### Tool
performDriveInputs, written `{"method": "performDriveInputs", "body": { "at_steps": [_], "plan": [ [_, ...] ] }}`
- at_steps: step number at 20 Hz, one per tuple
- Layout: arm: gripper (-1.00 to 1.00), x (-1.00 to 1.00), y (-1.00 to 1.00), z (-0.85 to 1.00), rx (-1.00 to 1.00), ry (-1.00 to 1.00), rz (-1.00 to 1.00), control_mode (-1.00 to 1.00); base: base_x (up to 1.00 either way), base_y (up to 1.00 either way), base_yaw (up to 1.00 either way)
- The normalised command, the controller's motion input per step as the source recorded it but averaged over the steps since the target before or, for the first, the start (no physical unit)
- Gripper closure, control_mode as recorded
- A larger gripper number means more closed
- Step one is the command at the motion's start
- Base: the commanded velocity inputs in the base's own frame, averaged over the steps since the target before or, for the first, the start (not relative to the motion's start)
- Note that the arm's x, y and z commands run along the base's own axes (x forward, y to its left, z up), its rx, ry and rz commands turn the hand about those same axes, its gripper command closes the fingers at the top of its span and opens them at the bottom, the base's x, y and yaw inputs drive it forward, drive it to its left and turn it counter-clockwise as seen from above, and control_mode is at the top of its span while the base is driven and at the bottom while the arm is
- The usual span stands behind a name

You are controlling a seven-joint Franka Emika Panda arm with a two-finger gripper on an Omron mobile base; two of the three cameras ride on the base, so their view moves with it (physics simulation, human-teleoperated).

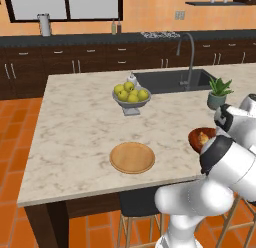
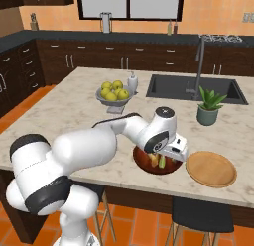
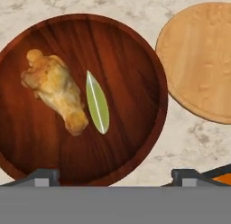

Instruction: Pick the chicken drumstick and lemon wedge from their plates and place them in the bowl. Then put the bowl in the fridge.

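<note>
The dark reddish-brown bowl (image 3: 135,51) sits on the island counter near its front edge. The golden-brown chicken drumstick (image 3: 56,95) and the pale green lemon wedge (image 3: 98,102) lie side by side inside it. My gripper (image 3: 115,177) hangs open just above the bowl with nothing between its fingers. From the right base view the gripper (image 2: 159,158) covers part of the bowl (image 2: 141,159). One tan plate (image 2: 211,168) lies bare right of the bowl. Another plate (image 1: 132,157) lies bare to the left of the bowl (image 1: 194,137). The fridge is out of view.
A grey footed bowl of yellow-green fruit (image 1: 131,95) stands mid-counter. Behind it lie a soap bottle (image 2: 132,83) and the sink (image 2: 196,89) with its tall faucet. A potted plant (image 2: 208,107) stands behind the right plate. Stools sit below the counter's front edge.
</note>
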Motion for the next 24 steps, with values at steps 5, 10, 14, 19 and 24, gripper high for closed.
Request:
{"method": "performDriveInputs", "body": {
  "at_steps": [5, 10, 14, 19, 24],
  "plan": [
    [-1.0, -0.76, -0.33, 0.08, 0.15, -0.02, -0.3, -1.0, 0.0, 0.0, 0.0],
    [-1.0, -0.35, -0.01, -0.06, 0.2, -0.05, -0.09, -1.0, 0.0, 0.0, 0.0],
    [-1.0, 0.31, 0.0, -0.2, 0.07, 0.0, 0.0, -1.0, 0.0, 0.0, 0.0],
    [-1.0, 0.55, -0.02, -0.24, 0.02, 0.0, 0.0, -1.0, 0.0, 0.0, 0.0],
    [-1.0, 0.23, -0.07, -0.31, 0.04, 0.0, 0.0, -1.0, 0.0, 0.0, 0.0]
  ]
}}
